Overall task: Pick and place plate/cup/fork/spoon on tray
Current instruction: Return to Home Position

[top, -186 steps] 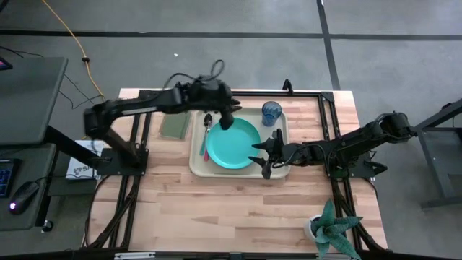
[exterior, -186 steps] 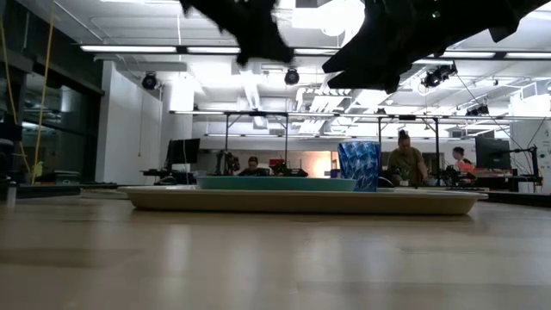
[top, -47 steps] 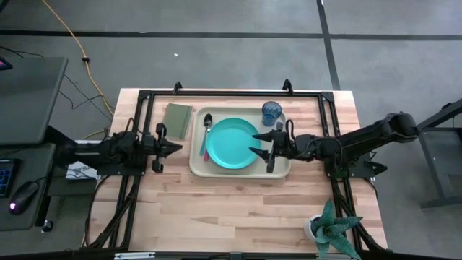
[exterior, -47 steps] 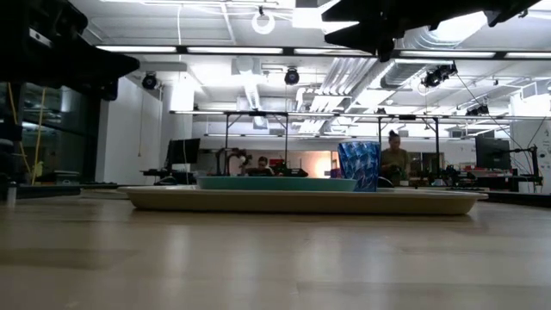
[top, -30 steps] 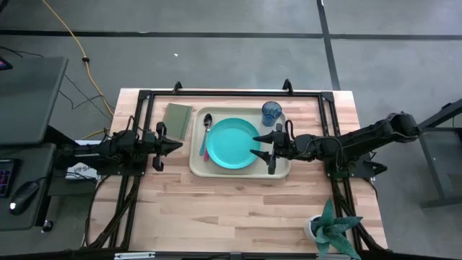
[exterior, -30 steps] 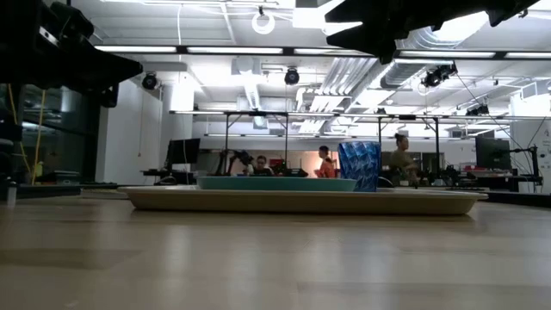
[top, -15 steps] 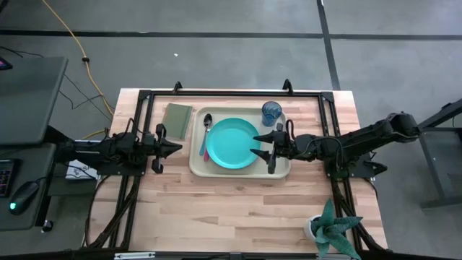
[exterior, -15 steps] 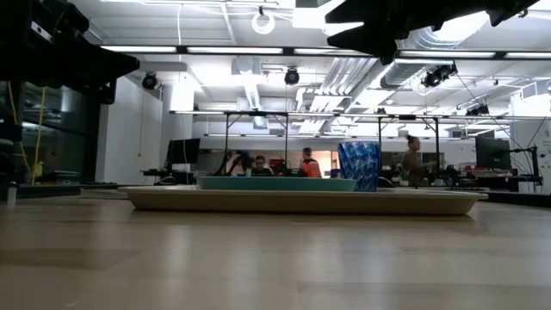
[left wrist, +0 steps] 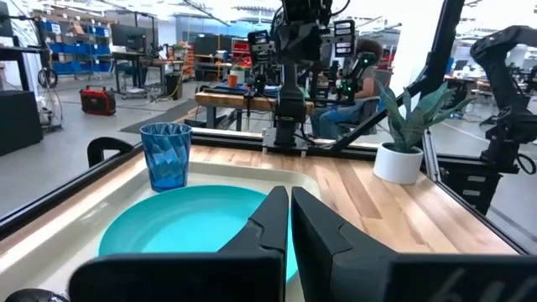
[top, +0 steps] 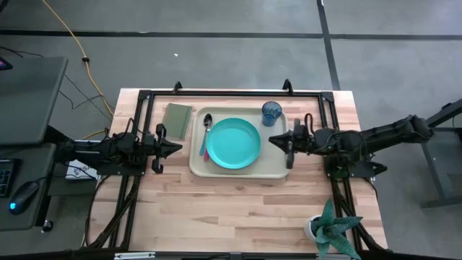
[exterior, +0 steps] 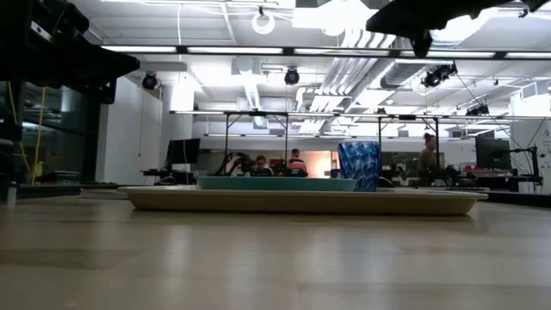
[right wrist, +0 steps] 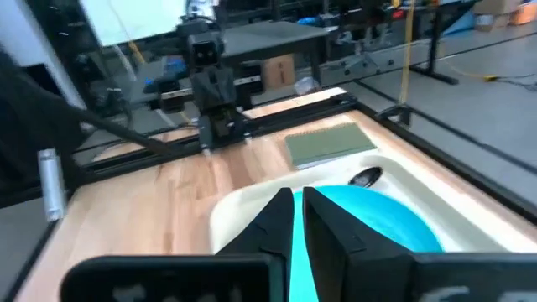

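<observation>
High view: left gripper (top: 173, 146) sits left of the tray (top: 238, 169), fingers pressed together, holding nothing, apart from everything. Right gripper (top: 278, 140) hovers at the tray's right rim, fingers also together and empty. Cream tray is a rounded rectangle with raised rim; smooth round teal plate (top: 233, 143) lies at its middle, translucent blue cup (top: 271, 112) upright in the far right corner. Spoon (top: 206, 129) and fork (top: 206, 149) lie side by side just left of the plate, long axes running near to far, spoon bowl at the far end. Flat olive rectangle (top: 177, 119) lies on the wooden table (top: 238, 209) left of the tray. Low view: faceted cup (exterior: 359, 166) stands beside the plate (exterior: 275, 182) on the tray (exterior: 301, 201). Left wrist view: closed fingers (left wrist: 273, 220) point over the plate (left wrist: 176, 226) toward the opposite arm. Right wrist view: closed fingers (right wrist: 278, 220) over the plate (right wrist: 382, 218), spoon bowl (right wrist: 366, 177) beyond.
</observation>
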